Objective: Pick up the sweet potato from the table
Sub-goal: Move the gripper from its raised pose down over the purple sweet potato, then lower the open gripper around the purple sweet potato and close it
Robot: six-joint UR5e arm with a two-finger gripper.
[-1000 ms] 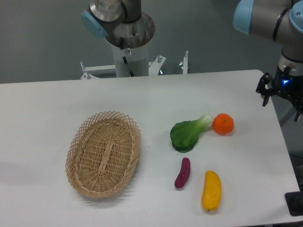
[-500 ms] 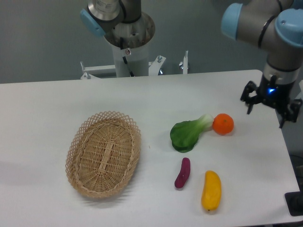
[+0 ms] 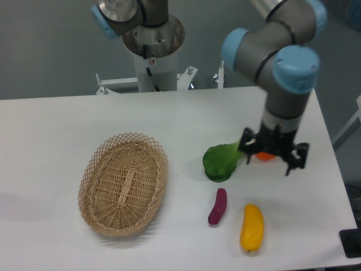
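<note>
One sweet potato (image 3: 218, 206), below-left of end effector (image 3: 272, 156)

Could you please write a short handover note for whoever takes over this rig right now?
Gripper: open, empty, above the table, in front of the orange and beside the green leafy vegetable.
Sweet potato: lying on the white table, below the vegetable, left of the yellow fruit and right of the wicker basket.
Done: nothing gripped yet.
Left: bring the gripper over the sweet potato, descend, close, lift.
</note>
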